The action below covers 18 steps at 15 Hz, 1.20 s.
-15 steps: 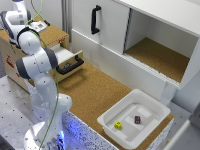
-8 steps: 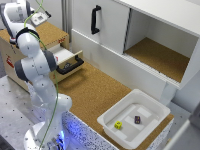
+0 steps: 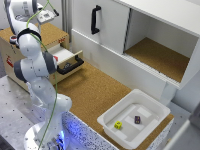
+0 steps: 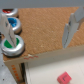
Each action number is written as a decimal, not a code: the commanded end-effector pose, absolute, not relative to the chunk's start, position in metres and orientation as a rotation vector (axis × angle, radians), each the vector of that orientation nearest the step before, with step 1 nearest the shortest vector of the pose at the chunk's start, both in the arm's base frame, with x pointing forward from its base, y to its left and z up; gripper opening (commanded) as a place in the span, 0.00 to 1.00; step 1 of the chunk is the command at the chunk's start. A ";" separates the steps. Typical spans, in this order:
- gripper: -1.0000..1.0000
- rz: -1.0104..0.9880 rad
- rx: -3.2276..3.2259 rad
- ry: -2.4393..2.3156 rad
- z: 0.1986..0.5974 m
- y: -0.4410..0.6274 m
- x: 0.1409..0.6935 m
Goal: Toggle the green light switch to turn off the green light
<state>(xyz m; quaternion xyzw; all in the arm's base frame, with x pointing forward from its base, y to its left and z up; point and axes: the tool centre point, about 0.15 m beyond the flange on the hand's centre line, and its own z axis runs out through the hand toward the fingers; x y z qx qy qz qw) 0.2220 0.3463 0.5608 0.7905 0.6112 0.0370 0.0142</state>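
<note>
The green light switch is a round green button in a grey ring, set in the cork top of the wooden box. A blue button and a red one sit in line beyond it. My gripper hangs open over the box top, and one finger stands right over the green button while the other finger is far to the side. In the exterior view the gripper is at the box's back, its fingertips hidden. Whether the green light is lit does not show.
The box's drawer stands open toward the cork floor, with a small red item inside. A white cabinet with a black handle stands behind. A white bin at the exterior view's right holds a yellow cube and a dark cube.
The arm has risen, lifting the gripper up and away from the row of buttons. Nothing else moved.
</note>
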 end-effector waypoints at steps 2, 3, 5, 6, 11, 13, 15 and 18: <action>1.00 0.208 2.741 1.600 0.536 0.256 0.258; 1.00 0.213 2.808 1.501 0.531 0.236 0.267; 1.00 0.197 2.927 1.329 0.516 0.200 0.279; 1.00 0.178 2.954 1.260 0.507 0.182 0.283; 1.00 0.157 3.016 0.932 0.462 0.105 0.300; 1.00 0.192 2.925 0.830 0.443 0.083 0.300; 1.00 0.176 2.974 0.757 0.425 0.064 0.301; 1.00 0.135 3.081 0.618 0.397 0.043 0.303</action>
